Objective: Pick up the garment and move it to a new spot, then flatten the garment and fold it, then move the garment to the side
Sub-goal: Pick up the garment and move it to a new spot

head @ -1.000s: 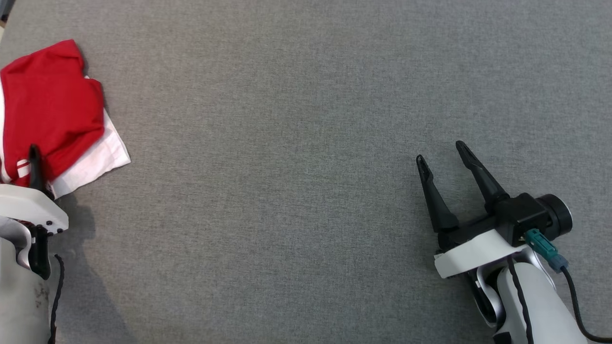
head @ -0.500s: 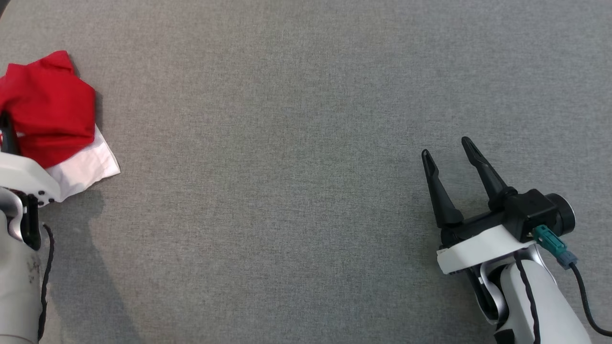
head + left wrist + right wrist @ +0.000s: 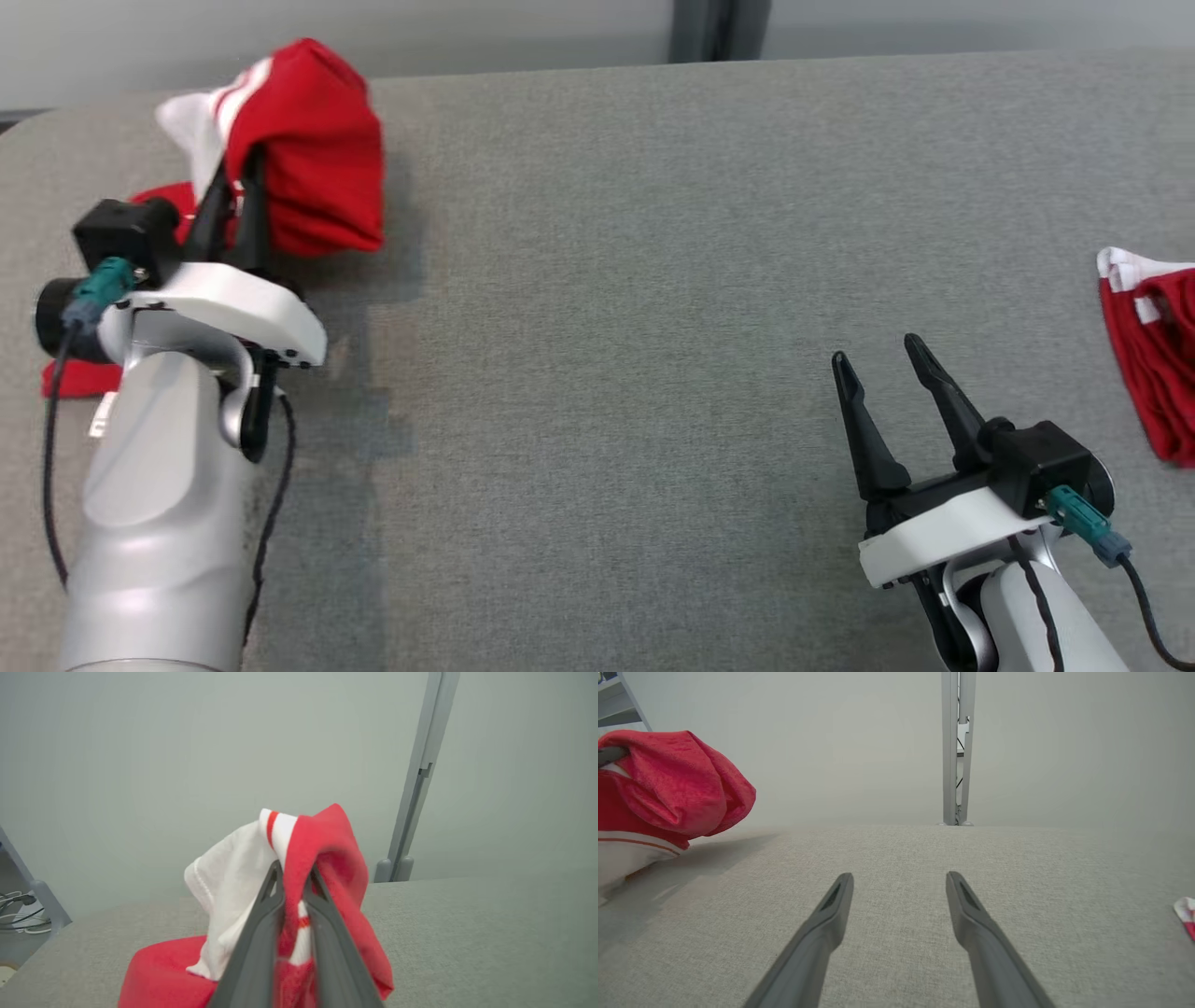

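Note:
The garment [image 3: 317, 140] is red with white parts and red stripes. It hangs bunched from my left gripper [image 3: 238, 163] at the far left of the grey table [image 3: 607, 280], while its lower part trails on the surface. In the left wrist view the left gripper [image 3: 295, 868] is shut on a fold of the garment [image 3: 322, 844], the cloth draping over both fingers. My right gripper [image 3: 876, 351] hovers low over the table at the near right, open with nothing between its fingers. The right wrist view shows the right gripper [image 3: 899, 876] and, far left, the lifted garment [image 3: 677, 784].
A second red and white cloth [image 3: 1153, 364] lies at the table's right edge, also seen as the small cloth [image 3: 1186, 910] in the right wrist view. Behind the table's far edge stand a pale wall and a grey post [image 3: 719, 28].
My left gripper has shut on the garment and raised it off the table. The head camera has tilted up, bringing the far edge and the right-hand cloth into view. The right gripper stays open.

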Robot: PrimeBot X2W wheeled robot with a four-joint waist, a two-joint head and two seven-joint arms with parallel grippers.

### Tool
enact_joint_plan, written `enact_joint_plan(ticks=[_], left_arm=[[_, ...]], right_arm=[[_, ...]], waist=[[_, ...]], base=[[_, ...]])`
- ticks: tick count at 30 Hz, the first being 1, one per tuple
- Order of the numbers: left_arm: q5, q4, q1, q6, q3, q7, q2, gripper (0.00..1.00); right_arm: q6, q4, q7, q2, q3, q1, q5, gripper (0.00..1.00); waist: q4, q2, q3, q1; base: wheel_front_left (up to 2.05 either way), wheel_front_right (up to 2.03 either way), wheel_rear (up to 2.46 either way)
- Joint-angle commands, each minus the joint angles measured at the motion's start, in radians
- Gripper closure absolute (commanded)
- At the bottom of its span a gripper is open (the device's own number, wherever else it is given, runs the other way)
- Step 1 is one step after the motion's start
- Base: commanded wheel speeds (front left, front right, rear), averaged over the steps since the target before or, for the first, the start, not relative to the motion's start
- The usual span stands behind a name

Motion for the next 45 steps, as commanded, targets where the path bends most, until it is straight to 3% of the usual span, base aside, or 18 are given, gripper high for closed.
enact_joint_plan(ticks=[1,8,12,16,17,18,19,20,23,30,38,45], left_arm=[[-0.007,-0.007,0.006,-0.006,-0.009,-0.004,0.000,1.00],[-0.110,-0.047,0.077,-0.007,-0.212,-0.003,-0.058,1.00],[-0.246,-0.076,0.131,-0.005,-0.387,-0.003,-0.060,1.00],[-0.334,-0.089,0.182,0.034,-0.495,-0.003,-0.060,1.00],[-0.338,-0.096,0.191,0.046,-0.513,-0.003,-0.060,0.86],[-0.344,-0.104,0.203,0.062,-0.521,-0.003,-0.060,0.54],[-0.344,-0.108,0.216,0.077,-0.522,-0.003,-0.059,0.04],[-0.336,-0.118,0.233,0.094,-0.520,-0.003,-0.060,0.00],[-0.302,-0.151,0.288,0.128,-0.489,-0.003,-0.060,0.00],[-0.198,-0.278,0.461,0.177,-0.296,-0.003,-0.043,0.00],[-0.108,-0.369,0.596,0.199,-0.128,-0.002,-0.043,0.00],[-0.021,-0.440,0.679,0.203,-0.061,-0.002,-0.053,0.00]], right_arm=[[0.000,0.005,0.001,-0.005,0.000,0.010,0.008,0.00],[0.000,0.015,0.001,-0.005,0.001,0.026,0.023,0.00],[0.000,0.020,0.001,-0.005,0.005,0.030,0.026,0.00],[0.000,0.023,0.001,-0.004,0.006,0.032,0.027,0.00],[0.000,0.024,0.001,-0.004,0.006,0.033,0.028,0.00],[0.000,0.025,0.001,-0.004,0.006,0.035,0.029,0.00],[0.000,0.026,0.001,-0.005,0.005,0.038,0.031,0.00],[0.000,0.025,0.001,-0.005,0.003,0.041,0.034,0.00],[0.000,0.023,0.001,-0.005,0.000,0.050,0.035,0.00],[0.000,0.030,0.001,-0.005,0.005,0.078,0.041,0.00],[0.000,0.038,0.001,-0.005,0.007,0.104,0.039,0.00],[0.000,0.051,0.001,-0.005,-0.003,0.130,0.016,0.00]], waist=[[-0.039,0.0000,-0.031,0.0000],[-0.117,0.0000,-0.053,0.0000],[-0.145,0.0000,-0.059,0.0000],[-0.156,0.0000,-0.062,0.0000],[-0.157,0.0000,-0.063,0.0000],[-0.157,0.0000,-0.066,0.0000],[-0.156,0.0000,-0.071,0.0000],[-0.154,0.0000,-0.076,0.0000],[-0.142,0.0000,-0.095,0.0000],[-0.109,0.0000,-0.156,0.0000],[-0.072,0.0000,-0.200,0.0000],[-0.035,0.0000,-0.231,0.0000]], base=[[0.00,0.00,0.00],[0.00,0.00,0.00],[0.00,0.00,0.00],[0.00,0.00,0.00],[0.00,0.00,0.00],[0.00,0.00,0.00],[0.00,0.00,0.00],[0.00,0.00,0.00],[0.00,0.00,0.00],[0.00,0.00,0.00],[0.00,0.00,0.00],[0.00,0.00,0.00]])
